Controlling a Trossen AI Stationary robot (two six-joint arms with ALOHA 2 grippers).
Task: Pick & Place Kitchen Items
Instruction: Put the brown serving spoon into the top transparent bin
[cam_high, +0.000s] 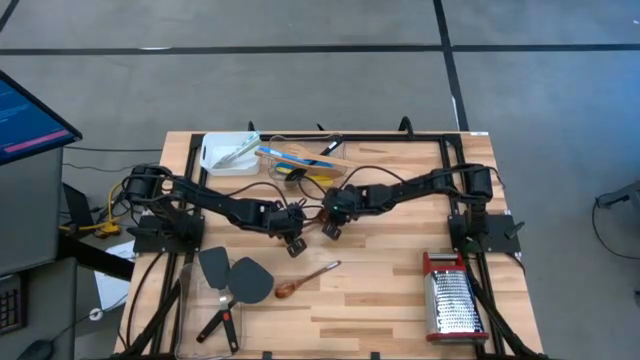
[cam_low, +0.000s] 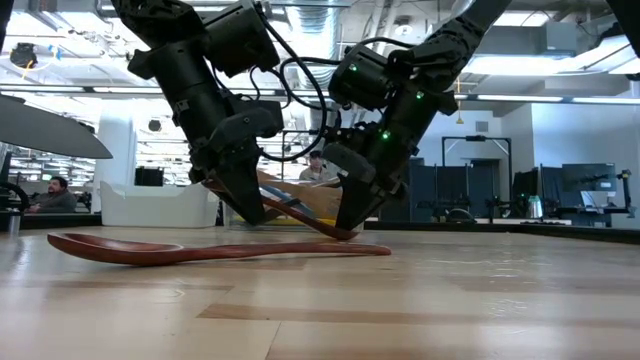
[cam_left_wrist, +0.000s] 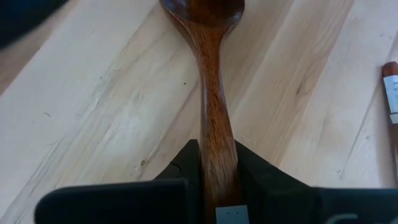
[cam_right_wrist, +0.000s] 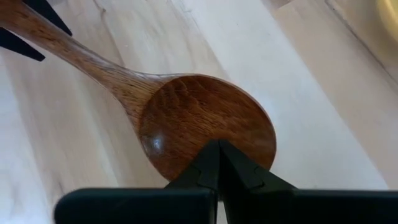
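A dark wooden spoon (cam_left_wrist: 214, 93) spans the gap between my two grippers near the table's middle. In the low view it slants (cam_low: 300, 215), handle high and bowl (cam_right_wrist: 205, 124) low beside the tabletop. My left gripper (cam_high: 293, 243) is shut on its handle. My right gripper (cam_high: 331, 226) is shut, its tips at the bowl's rim. A second, reddish wooden spoon (cam_high: 305, 278) lies flat on the table nearer the front edge. My left gripper pinches the spoon's handle (cam_left_wrist: 217, 163) between its two fingers, one on each side. The fingers slant down from the table's left and run along the handle. The handle end is raised off the table. My right gripper has its shut fingertips (cam_right_wrist: 219, 155) on the bowl's near rim (cam_right_wrist: 214, 138), slanting down from the table's right. Whether they pinch the rim or only rest on it, I cannot tell.
Two dark grey spatulas (cam_high: 238, 275) lie at the near left. A white tray (cam_high: 215, 160) and a clear tub holding blue and yellow utensils (cam_high: 295, 158) stand at the far edge. A steel grater with red trim (cam_high: 455, 300) lies at the near right.
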